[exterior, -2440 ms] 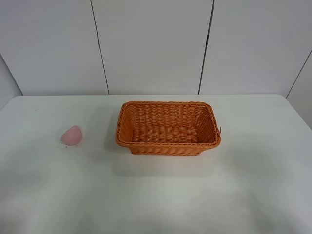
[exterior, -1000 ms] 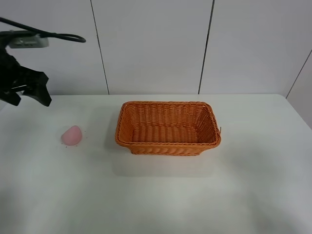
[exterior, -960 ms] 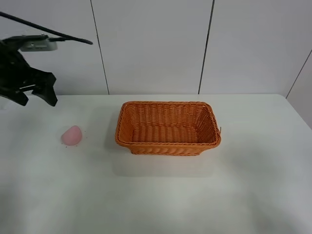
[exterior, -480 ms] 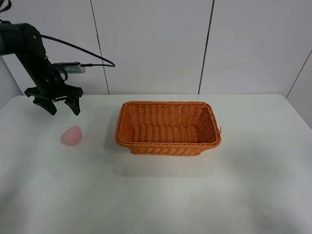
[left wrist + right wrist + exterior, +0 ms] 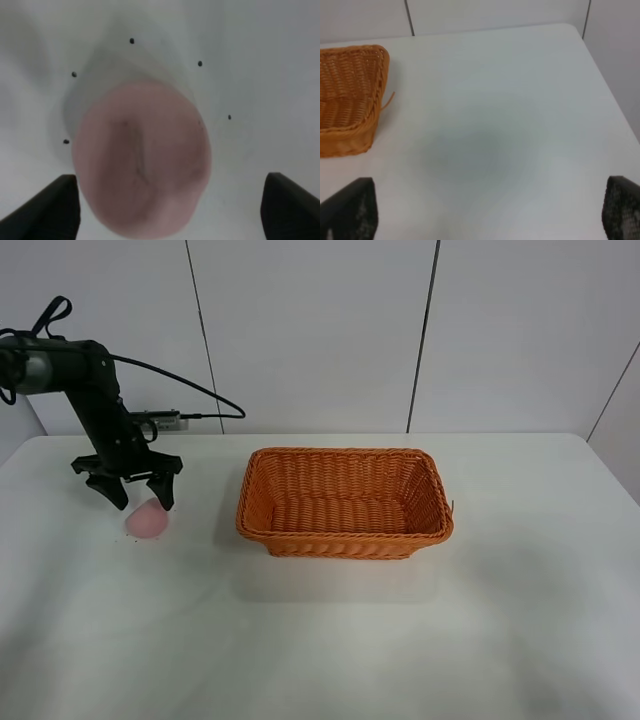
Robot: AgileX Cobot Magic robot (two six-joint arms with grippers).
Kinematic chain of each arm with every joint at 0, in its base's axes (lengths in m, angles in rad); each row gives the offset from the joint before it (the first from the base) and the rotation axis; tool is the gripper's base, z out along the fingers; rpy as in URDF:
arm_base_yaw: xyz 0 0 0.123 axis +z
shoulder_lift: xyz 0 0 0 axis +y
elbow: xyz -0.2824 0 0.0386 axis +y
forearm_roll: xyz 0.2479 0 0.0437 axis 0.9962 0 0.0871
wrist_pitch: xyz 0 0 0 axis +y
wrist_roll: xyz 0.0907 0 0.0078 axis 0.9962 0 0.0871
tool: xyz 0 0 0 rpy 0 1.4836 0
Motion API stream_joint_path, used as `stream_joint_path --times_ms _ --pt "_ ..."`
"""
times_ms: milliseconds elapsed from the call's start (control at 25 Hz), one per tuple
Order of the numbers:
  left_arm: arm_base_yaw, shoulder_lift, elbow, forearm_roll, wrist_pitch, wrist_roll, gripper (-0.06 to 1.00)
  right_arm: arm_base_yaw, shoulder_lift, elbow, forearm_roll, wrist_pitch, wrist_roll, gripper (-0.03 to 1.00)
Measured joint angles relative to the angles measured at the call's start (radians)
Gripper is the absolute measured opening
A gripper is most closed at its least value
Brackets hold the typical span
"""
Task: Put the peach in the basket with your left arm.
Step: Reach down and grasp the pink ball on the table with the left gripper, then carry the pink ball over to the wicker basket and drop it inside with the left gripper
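The pale pink peach (image 5: 147, 520) lies on the white table left of the orange wicker basket (image 5: 345, 502). My left gripper (image 5: 141, 497) hangs open just above the peach, a finger on each side of it, not touching it. In the left wrist view the peach (image 5: 141, 159) fills the middle, between the two black fingertips (image 5: 47, 207) at the frame's lower corners. The basket's corner (image 5: 350, 95) shows in the right wrist view. My right gripper (image 5: 485, 212) is open and empty over bare table; it is out of the high view.
The white table (image 5: 320, 640) runs wide around the basket. A panelled white wall (image 5: 310, 330) stands behind it. A black cable (image 5: 190, 390) trails from the left arm toward the back. Small dark specks (image 5: 131, 41) dot the table around the peach.
My left arm came in from the upper left, swung right and dropped until the open gripper straddles the peach. The peach and basket have not moved.
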Motion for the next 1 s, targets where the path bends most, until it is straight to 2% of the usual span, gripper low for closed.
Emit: stream_joint_path --times_ms 280,360,440,520,560,640,680,1000 --pt "0.000 0.048 0.001 0.000 -0.024 0.000 0.84 0.000 0.000 0.000 0.000 0.000 0.000 0.69" --pt "0.000 0.057 0.001 0.000 -0.025 0.000 0.81 0.000 0.000 0.000 0.000 0.000 0.000 0.69" --pt "0.000 0.061 0.002 0.000 -0.025 0.000 0.71 0.000 0.000 0.000 0.000 0.000 0.000 0.69" --pt "0.000 0.062 0.002 0.001 -0.025 0.000 0.51 0.000 0.000 0.000 0.000 0.000 0.000 0.69" --pt "0.000 0.062 0.002 0.004 -0.023 0.000 0.37 0.000 0.000 0.000 0.000 0.000 0.000 0.69" --pt "0.000 0.056 0.002 0.004 -0.019 0.000 0.20 0.000 0.000 0.000 0.000 0.000 0.000 0.69" --pt "0.000 0.053 0.002 0.003 -0.017 -0.001 0.16 0.000 0.000 0.000 0.001 0.000 0.000 0.69" --pt "0.000 0.019 -0.044 0.011 0.067 -0.005 0.16 0.000 0.000 0.000 0.001 0.000 0.000 0.69"
